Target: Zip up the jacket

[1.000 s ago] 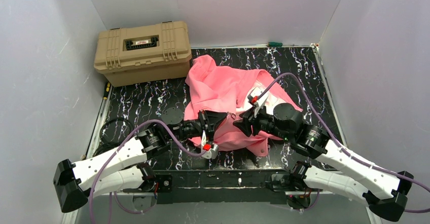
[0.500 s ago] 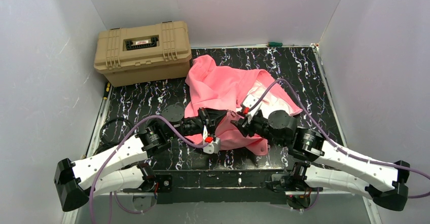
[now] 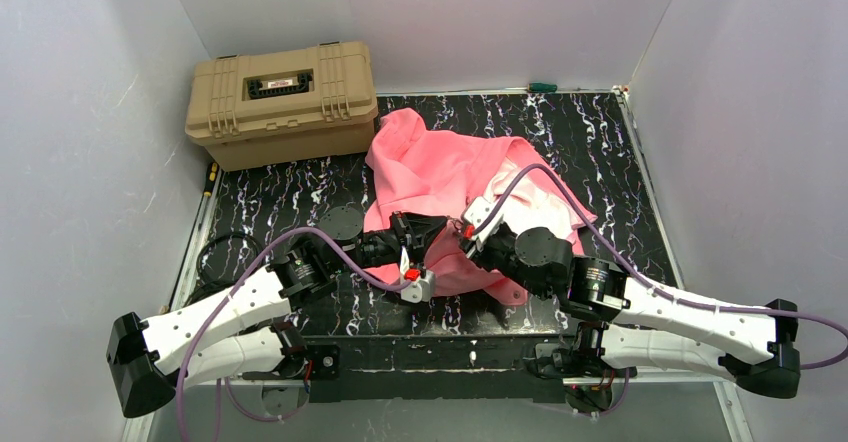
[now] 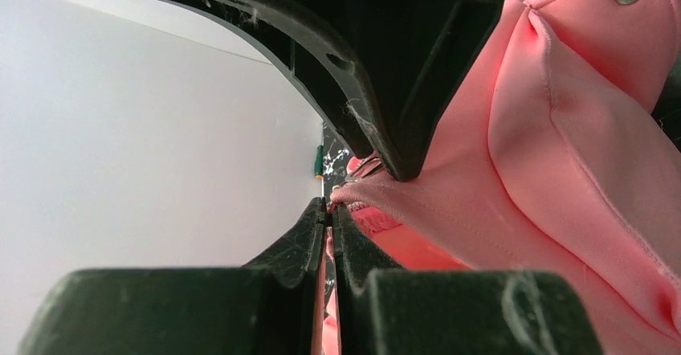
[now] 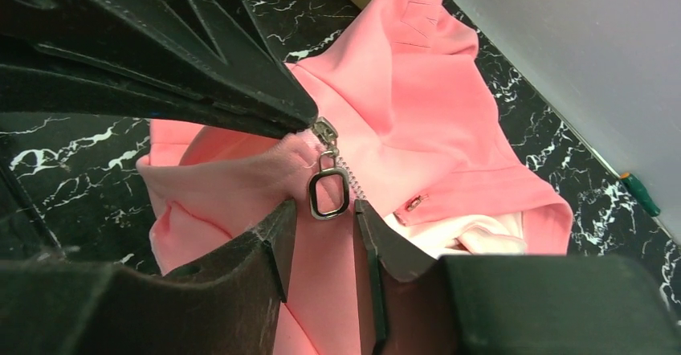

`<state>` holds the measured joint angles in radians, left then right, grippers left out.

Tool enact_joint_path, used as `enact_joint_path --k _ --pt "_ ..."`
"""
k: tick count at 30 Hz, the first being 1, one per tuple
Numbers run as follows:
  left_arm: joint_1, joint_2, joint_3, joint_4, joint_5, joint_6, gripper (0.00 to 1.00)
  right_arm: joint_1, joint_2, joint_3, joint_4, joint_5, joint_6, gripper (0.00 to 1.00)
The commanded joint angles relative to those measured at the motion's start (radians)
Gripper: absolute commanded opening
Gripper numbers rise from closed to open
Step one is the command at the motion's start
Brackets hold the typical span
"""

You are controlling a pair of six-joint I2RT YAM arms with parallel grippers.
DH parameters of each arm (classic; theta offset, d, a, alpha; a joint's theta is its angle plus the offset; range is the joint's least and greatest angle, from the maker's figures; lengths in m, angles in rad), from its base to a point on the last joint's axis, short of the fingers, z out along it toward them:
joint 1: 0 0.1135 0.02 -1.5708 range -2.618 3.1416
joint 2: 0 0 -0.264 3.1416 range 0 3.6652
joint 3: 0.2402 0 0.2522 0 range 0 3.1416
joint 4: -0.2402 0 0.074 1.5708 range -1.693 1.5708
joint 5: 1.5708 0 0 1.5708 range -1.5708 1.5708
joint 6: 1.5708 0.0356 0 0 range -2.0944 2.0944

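The salmon-pink jacket [image 3: 450,167] lies crumpled on the black marbled table [image 3: 300,197], with its pale lining [image 5: 474,234] showing. My left gripper [image 3: 432,234] is shut on a thin edge of the jacket's fabric [image 4: 361,198] beside the zipper teeth and holds it lifted. My right gripper [image 3: 472,240] faces it from the right and is open. In the right wrist view the silver zipper pull ring [image 5: 329,194] hangs from the slider [image 5: 325,132], just at the tips of my right fingers [image 5: 281,234], in the gap and not pinched.
A tan hard case [image 3: 282,102] stands at the back left. A green-handled tool [image 3: 542,87] lies by the back wall. A yellow-handled tool [image 3: 210,177] lies at the table's left edge. A black cable loop [image 3: 215,257] lies near the left arm.
My right arm has turned its gripper nearly in place, and its jaws have narrowed around the zipper pull. The left gripper has held its grip on the jacket without moving.
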<state>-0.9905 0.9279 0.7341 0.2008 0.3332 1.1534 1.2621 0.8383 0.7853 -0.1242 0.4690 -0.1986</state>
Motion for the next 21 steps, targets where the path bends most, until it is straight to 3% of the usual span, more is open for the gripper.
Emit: enact_joint_path --k 1,21 --pt "-0.001 -0.023 0.024 0.023 0.024 0.015 0.0 0.005 -0.022 0.026 0.049 0.061 -0.023 0.39" --pt "-0.002 -0.032 0.014 0.005 0.062 0.048 0.0 0.005 -0.043 0.06 0.022 0.065 -0.023 0.42"
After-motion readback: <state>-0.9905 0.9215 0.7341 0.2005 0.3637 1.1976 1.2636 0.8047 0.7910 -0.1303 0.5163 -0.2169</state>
